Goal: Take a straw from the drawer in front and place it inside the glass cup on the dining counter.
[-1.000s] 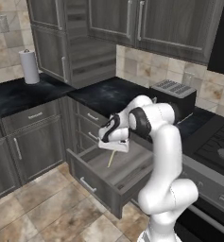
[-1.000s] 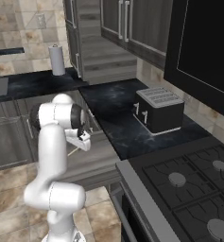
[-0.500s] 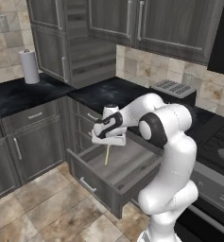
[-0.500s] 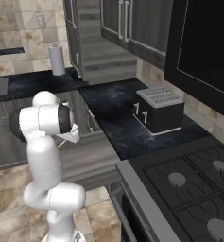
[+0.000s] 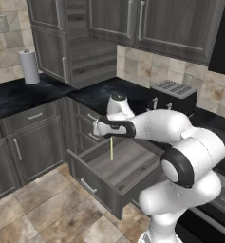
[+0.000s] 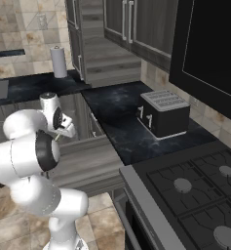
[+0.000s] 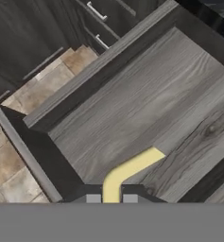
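**Straw held over the open drawer**

The straw is pale yellow and hangs straight down from my pincer, which I see clenched on its upper end. Its lower tip is above the drawer's floor; I cannot tell whether it touches. In the hand view the straw rises between the two finger tips and bends towards the right across the grey woodgrain floor.

Well to the left of the pincer, in the left base view, a paper towel roll stands on the black marbled bench. Directly below the pincer the drawer stands pulled out, its silver bar handle on the flat front. To the right of the pincer and behind it, a dark toaster sits on the bench.

From the right base view the pincer shows beside the white arm, over the drawer, with the toaster further right and the stove beyond that.
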You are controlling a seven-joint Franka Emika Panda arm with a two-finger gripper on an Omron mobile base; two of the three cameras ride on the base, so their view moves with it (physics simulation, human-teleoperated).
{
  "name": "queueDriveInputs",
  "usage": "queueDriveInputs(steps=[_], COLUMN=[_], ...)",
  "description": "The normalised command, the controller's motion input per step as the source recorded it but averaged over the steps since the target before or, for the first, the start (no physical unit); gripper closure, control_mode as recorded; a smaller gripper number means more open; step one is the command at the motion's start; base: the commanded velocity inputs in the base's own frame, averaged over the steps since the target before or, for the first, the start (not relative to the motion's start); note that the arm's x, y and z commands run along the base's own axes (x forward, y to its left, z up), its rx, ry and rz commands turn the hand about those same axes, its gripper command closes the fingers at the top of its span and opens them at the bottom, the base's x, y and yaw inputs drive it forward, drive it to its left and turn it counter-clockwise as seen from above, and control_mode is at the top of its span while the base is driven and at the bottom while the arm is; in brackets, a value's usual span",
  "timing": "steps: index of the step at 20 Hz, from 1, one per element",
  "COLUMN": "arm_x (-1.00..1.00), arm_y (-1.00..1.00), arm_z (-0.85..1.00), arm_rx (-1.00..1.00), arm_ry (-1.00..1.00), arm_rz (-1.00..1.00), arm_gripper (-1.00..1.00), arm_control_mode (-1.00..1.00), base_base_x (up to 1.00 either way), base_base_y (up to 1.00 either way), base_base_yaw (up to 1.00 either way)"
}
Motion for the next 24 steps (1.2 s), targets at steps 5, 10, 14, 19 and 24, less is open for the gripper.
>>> queueDriveInputs(steps=[5,10,14,19,24], arm_x=[-0.39,-0.43,-0.36,-0.04,-0.13], arm_y=[0.00,0.00,0.00,-0.02,-0.10], arm_z=[1.00,1.00,0.96,0.35,0.20], arm_rx=[0.00,0.00,0.00,0.02,0.01], arm_ry=[-0.16,-0.14,-0.21,-0.04,-0.07], arm_rz=[0.12,0.14,0.11,0.02,0.00], arm_gripper=[1.00,1.00,1.00,1.00,1.00], arm_control_mode=[-1.00,-1.00,-1.00,-1.00,-1.00], base_base_x=[0.00,0.00,0.00,0.00,0.00], base_base_y=[0.00,0.00,0.00,0.00,0.00], base_base_yaw=[0.00,0.00,0.00,0.00,0.00])
